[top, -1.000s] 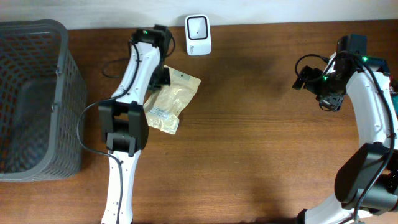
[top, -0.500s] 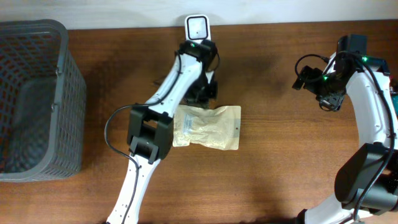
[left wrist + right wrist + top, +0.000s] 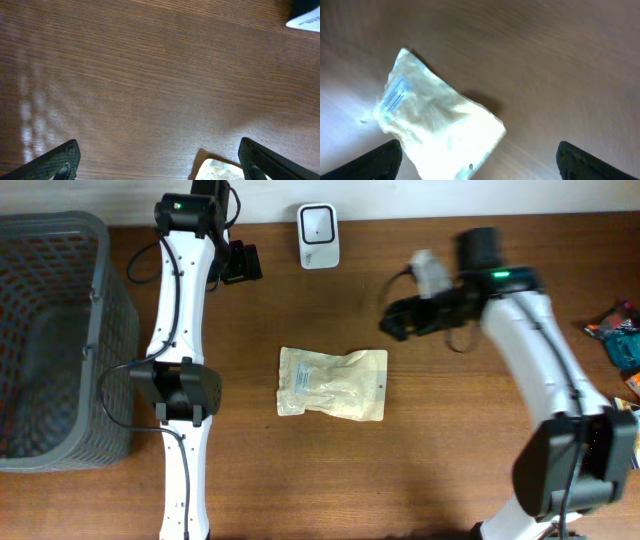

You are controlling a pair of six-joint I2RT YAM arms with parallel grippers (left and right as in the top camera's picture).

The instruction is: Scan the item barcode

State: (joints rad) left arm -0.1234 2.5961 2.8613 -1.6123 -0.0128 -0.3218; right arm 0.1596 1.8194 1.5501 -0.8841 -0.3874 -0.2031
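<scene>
The item is a cream plastic pouch [image 3: 332, 383] lying flat in the middle of the wooden table, free of both grippers. The white scanner [image 3: 318, 222] stands at the back edge. My left gripper [image 3: 240, 263] is open at the back left, well away from the pouch. In the left wrist view the left gripper [image 3: 160, 170] is wide over bare wood, with a pouch corner [image 3: 217, 171] at the bottom edge. My right gripper [image 3: 398, 320] hovers open just beyond the pouch's far right corner. The right wrist view shows the right gripper [image 3: 480, 165] open above the pouch [image 3: 440, 130], whose barcode label [image 3: 395, 95] faces up.
A tall grey mesh basket [image 3: 60, 340] fills the left side of the table. A few small colourful items [image 3: 620, 340] lie at the right edge. A corner of the scanner [image 3: 305, 19] shows at the top right of the left wrist view.
The left gripper has opened, left the pouch on the middle of the table and drawn back to the far left. The right arm has swung left toward the pouch.
</scene>
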